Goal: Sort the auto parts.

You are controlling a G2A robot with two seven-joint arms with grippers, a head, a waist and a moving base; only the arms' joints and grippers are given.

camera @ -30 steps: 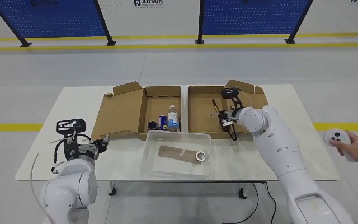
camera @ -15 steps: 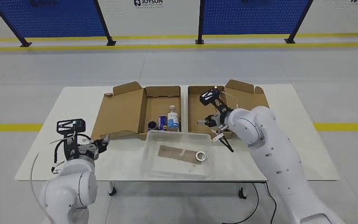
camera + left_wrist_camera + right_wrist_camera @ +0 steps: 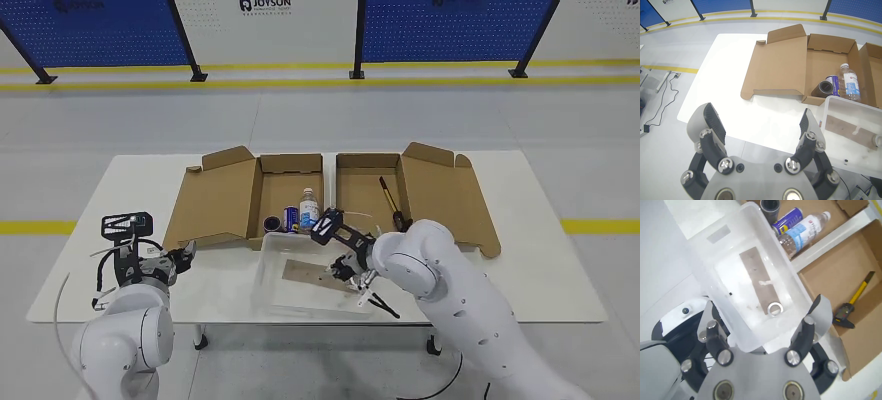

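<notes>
The metal ring (image 3: pixel 775 309) lies flat near one end of the clear tub (image 3: pixel 785 258), right pincer (image 3: pixel 763 306) spread above that end. Probably hard, light and slippery; pinch across its rim. Left pincer (image 3: pixel 758 111) hangs spread over the tabletop (image 3: pixel 730 66) edge.

White table (image 3: pixel 725 79) under my left gripper (image 3: pixel 757 111); black floor cable (image 3: pixel 677 92) past its edge; blue panels (image 3: pixel 90 25) far ahead.

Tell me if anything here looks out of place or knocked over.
A water bottle lies in the left box beside a can and a dark tube. It hardly looks like an auto part. Nothing looks spilled or broken.
</notes>
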